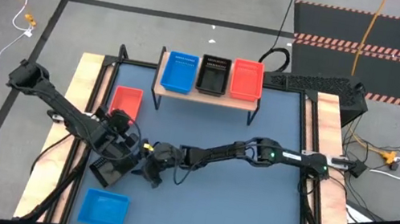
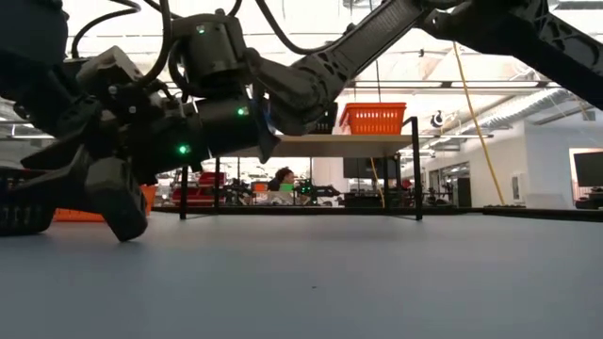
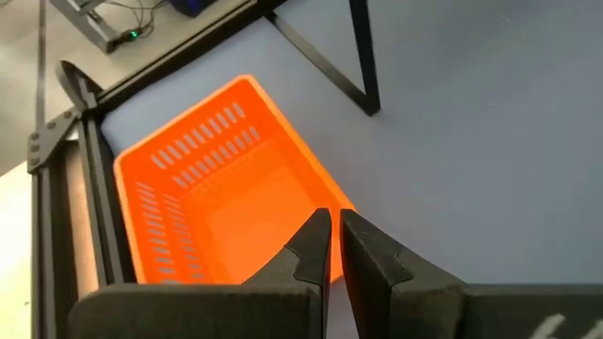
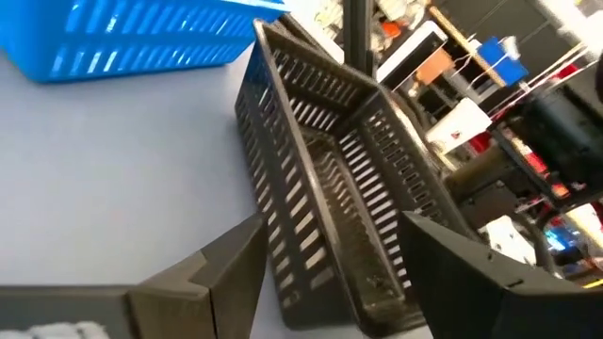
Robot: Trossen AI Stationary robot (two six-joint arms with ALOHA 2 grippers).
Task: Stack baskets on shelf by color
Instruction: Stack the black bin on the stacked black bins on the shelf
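The light-wood shelf [image 1: 206,97] at the table's far side carries a blue [image 1: 180,71], a black [image 1: 213,74] and a red basket [image 1: 247,80] side by side. On the table stand a red basket [image 1: 126,103] [image 3: 221,198], a black basket [image 1: 110,170] [image 4: 330,160] and a blue basket [image 1: 103,208] [image 4: 141,38]. My left gripper [image 1: 127,147] [image 3: 334,235] is shut, above the table beside the red basket's near corner, holding nothing. My right gripper [image 1: 150,165] [image 4: 332,224] is open, with one finger on either side of the black basket's end. My right gripper stands open around the black basket's near end [image 4: 377,292], coming level from the table's right. Whether its fingers touch the perforated walls I cannot tell.
The shelf's thin black legs [image 3: 363,56] stand just beyond the red basket. Both arms crowd the table's left half, close together. The blue-grey tabletop [image 1: 250,202] lies bare on the right, with wooden side rails [image 1: 328,150] and cables beyond.
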